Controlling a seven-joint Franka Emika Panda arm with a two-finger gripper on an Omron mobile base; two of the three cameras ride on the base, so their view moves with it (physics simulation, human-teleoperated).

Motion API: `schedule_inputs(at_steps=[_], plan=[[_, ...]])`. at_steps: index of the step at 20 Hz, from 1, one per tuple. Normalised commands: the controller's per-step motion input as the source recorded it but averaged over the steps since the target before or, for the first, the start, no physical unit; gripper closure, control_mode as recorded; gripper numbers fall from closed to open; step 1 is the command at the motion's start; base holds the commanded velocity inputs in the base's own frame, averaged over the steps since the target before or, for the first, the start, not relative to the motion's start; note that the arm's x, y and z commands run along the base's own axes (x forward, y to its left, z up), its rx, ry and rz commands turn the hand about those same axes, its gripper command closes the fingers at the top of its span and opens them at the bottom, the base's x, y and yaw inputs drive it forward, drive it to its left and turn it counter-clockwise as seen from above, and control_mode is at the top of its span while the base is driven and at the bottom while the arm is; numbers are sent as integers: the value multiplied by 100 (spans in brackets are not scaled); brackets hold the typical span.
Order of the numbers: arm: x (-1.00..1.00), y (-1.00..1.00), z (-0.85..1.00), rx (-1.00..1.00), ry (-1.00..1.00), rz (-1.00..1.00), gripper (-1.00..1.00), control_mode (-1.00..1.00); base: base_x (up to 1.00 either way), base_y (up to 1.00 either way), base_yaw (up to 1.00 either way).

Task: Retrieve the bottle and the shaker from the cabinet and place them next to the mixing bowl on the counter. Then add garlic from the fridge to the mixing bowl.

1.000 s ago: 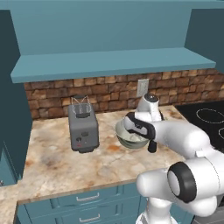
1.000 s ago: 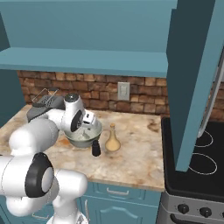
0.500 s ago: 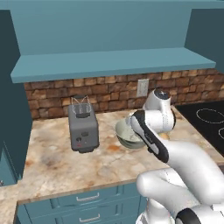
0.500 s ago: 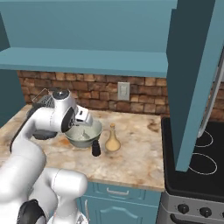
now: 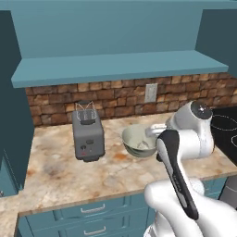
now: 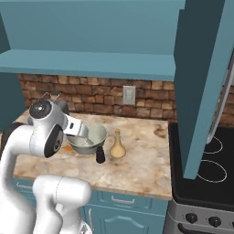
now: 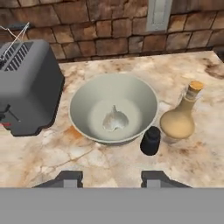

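Observation:
The pale grey-green mixing bowl (image 7: 85, 103) stands on the marbled counter (image 7: 52, 153), and a garlic bulb (image 7: 115, 119) lies in its bottom. At the bowl's right stand the black shaker (image 7: 151, 140) and, beside it, the golden-tan bottle (image 7: 177, 121); the right base view has the shaker (image 6: 100, 155) and the bottle (image 6: 118, 146) in front of and beside the bowl (image 6: 97, 134). My gripper (image 7: 111, 178) hovers above the counter's near side, short of the bowl, open with nothing between its fingertips (image 7: 70, 177). The teal cabinet's shelf (image 5: 120, 67) is bare overhead.
A grey toaster (image 5: 88, 134) stands left of the bowl, close to it. The brick wall with an outlet (image 7: 158, 13) runs behind. An open teal cabinet door (image 6: 201, 82) hangs over the black stove (image 6: 205, 169) at the right. Teal drawers (image 5: 88, 210) lie below the counter.
The arm has folded back toward the base and the hand has drawn away from over the bowl. Bowl, garlic, shaker and bottle have stayed put.

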Motion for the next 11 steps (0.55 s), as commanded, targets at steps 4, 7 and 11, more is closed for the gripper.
schedule_inputs(at_steps=[4, 7, 11], plan=[[-92, -28, 100, 0, 0, 0, -100, -100, 0, 0, 0], [-94, -22, 100, 0, 0, 0, -100, -100, 0, 0, 0], [-99, -12, 89, 0, -2, 0, -100, -100, 0, 0, 0]])
